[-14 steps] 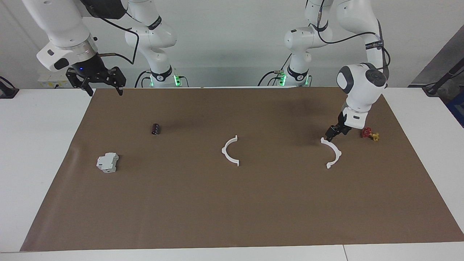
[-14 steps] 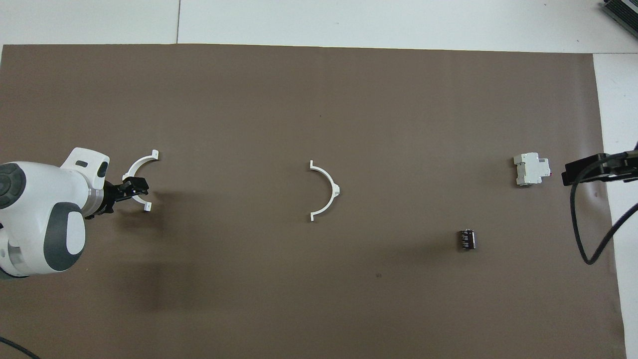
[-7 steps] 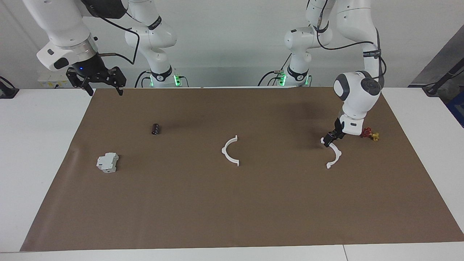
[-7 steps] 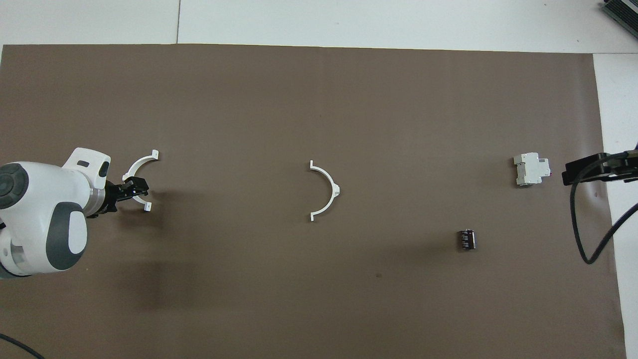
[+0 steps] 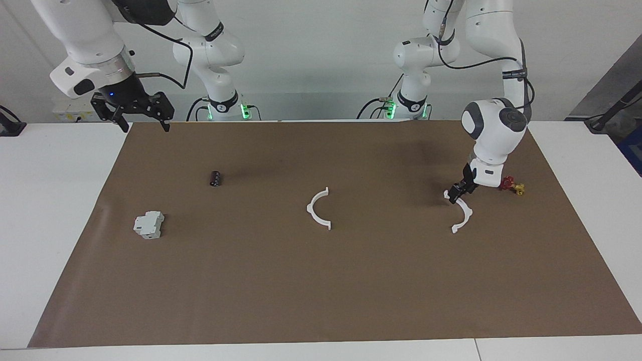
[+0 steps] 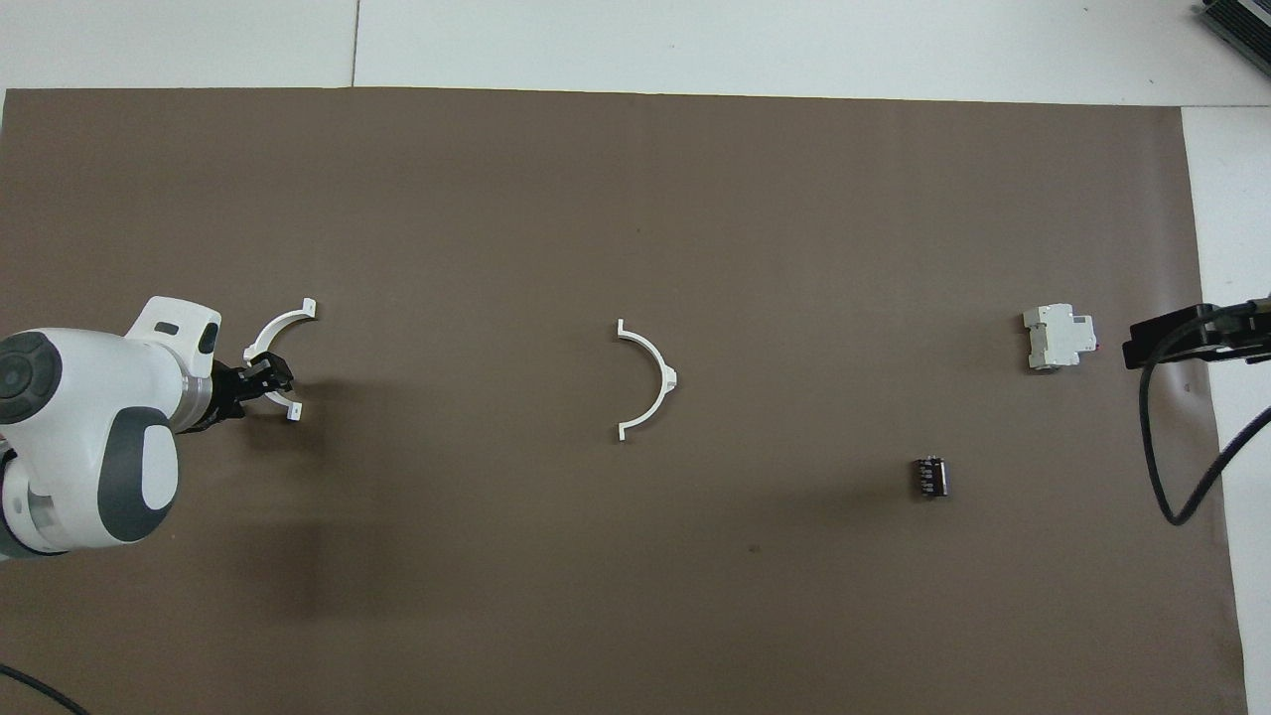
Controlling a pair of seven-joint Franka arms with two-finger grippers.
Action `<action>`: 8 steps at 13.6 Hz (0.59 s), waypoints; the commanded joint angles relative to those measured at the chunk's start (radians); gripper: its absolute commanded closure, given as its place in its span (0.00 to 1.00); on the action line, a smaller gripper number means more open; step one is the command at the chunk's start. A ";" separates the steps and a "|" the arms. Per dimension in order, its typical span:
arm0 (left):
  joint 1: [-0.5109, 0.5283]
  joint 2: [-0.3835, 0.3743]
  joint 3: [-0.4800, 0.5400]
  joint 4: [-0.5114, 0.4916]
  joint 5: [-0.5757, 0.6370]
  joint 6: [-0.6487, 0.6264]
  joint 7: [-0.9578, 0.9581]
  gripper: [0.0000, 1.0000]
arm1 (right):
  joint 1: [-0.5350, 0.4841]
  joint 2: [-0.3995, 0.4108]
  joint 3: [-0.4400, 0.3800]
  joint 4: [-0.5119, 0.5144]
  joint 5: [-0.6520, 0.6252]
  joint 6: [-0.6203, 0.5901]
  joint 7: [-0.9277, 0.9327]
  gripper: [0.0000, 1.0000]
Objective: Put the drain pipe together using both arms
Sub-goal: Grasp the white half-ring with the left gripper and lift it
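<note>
The drain pipe lies as two separate white half-ring arcs on the brown mat. One arc (image 5: 319, 210) (image 6: 652, 378) rests mid-table, with no gripper near it. The other arc (image 5: 464, 214) (image 6: 276, 324) lies toward the left arm's end. My left gripper (image 5: 455, 195) (image 6: 266, 376) is down at that arc, at the stretch close to its end nearer the robots. Whether it grips the arc does not show. My right gripper (image 5: 144, 125) hangs open and empty in the air over the mat's edge at the right arm's end, waiting.
A grey-white blocky box (image 5: 148, 224) (image 6: 1059, 338) and a small black cylinder (image 5: 215, 178) (image 6: 930, 477) lie toward the right arm's end. A small red and yellow part (image 5: 512, 185) sits beside the left gripper. The brown mat (image 5: 321, 291) covers most of the white table.
The left gripper has dropped slightly onto the arc's end. Both arcs lie where they were. The right arm has not moved.
</note>
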 commanded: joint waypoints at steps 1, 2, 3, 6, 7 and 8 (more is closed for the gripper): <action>-0.032 -0.011 0.005 -0.071 -0.008 0.118 -0.053 0.48 | -0.010 -0.010 0.007 0.000 -0.004 -0.010 0.013 0.00; -0.032 -0.013 0.003 -0.078 -0.008 0.124 -0.047 0.70 | -0.010 -0.010 0.007 0.000 -0.004 -0.010 0.013 0.00; -0.032 -0.013 0.003 -0.078 -0.008 0.121 -0.041 0.97 | -0.010 -0.010 0.007 0.000 -0.004 -0.010 0.013 0.00; -0.039 -0.008 0.003 -0.047 -0.008 0.083 -0.041 1.00 | -0.010 -0.010 0.007 0.000 -0.004 -0.010 0.013 0.00; -0.050 -0.007 0.003 -0.011 -0.008 0.034 -0.042 1.00 | -0.010 -0.010 0.007 0.000 -0.004 -0.010 0.013 0.00; -0.052 -0.007 0.003 0.041 -0.008 -0.033 -0.042 1.00 | -0.010 -0.010 0.007 0.000 -0.004 -0.010 0.013 0.00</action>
